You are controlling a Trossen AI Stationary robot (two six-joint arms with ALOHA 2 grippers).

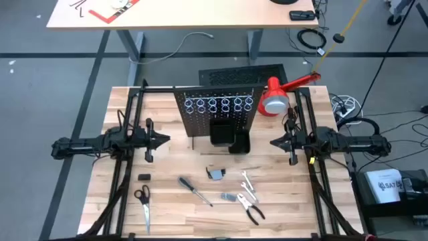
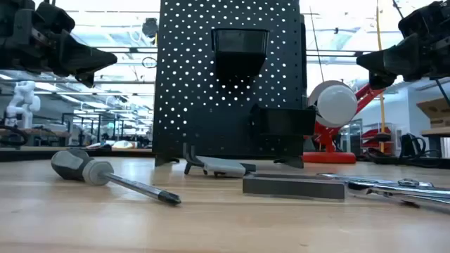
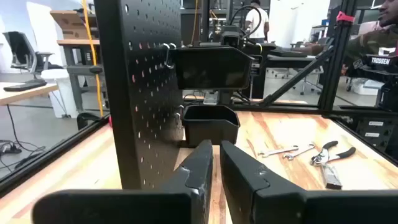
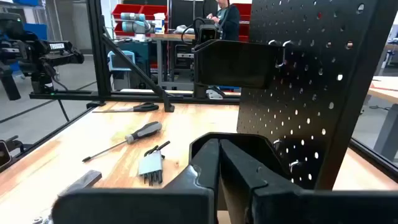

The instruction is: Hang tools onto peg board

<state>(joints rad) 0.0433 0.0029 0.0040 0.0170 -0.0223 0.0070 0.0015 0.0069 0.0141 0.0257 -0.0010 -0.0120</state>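
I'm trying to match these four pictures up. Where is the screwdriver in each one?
High view: screwdriver lies front of centre on the table, below the peg board.
Low view: lower left, before the board.
Left wrist view: not seen.
Right wrist view: left of centre.
Shared landmark: the peg board.

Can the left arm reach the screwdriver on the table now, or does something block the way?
Probably yes. The left gripper hangs above bare table, and the screwdriver lies in the open, nothing between them.
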